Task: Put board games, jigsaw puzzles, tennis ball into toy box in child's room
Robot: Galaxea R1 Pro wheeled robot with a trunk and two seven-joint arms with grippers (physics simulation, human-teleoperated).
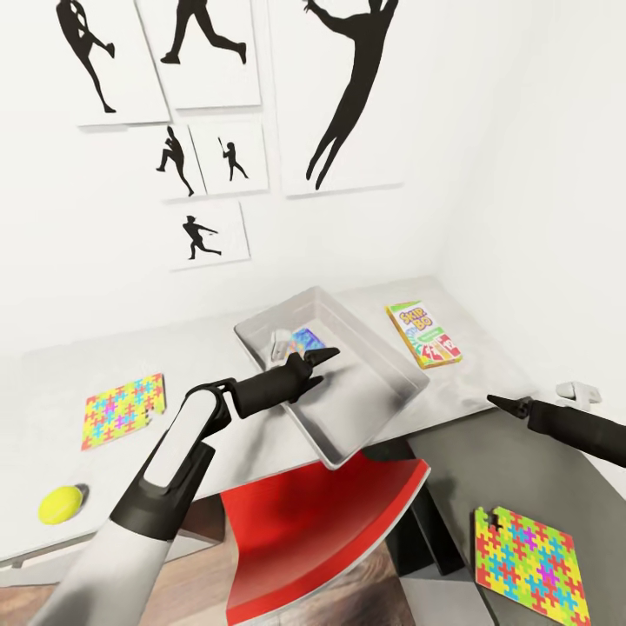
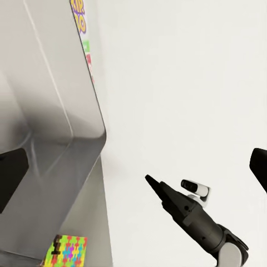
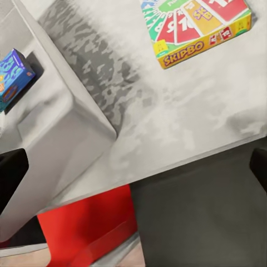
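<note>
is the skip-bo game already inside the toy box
No, the Skip-Bo game lies flat on the table beside the toy box, outside its rim.

Bare table (image 1: 217, 339) lies open between the toy box (image 1: 382, 365) wall and the Skip-Bo box (image 1: 423, 334), ahead of the right gripper (image 1: 493, 401).

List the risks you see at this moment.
The toy box overhangs the table edge, above the red chair; a push from the left gripper over it might tip it off. The tennis ball lies near the table's front edge and could roll off if bumped.
</note>
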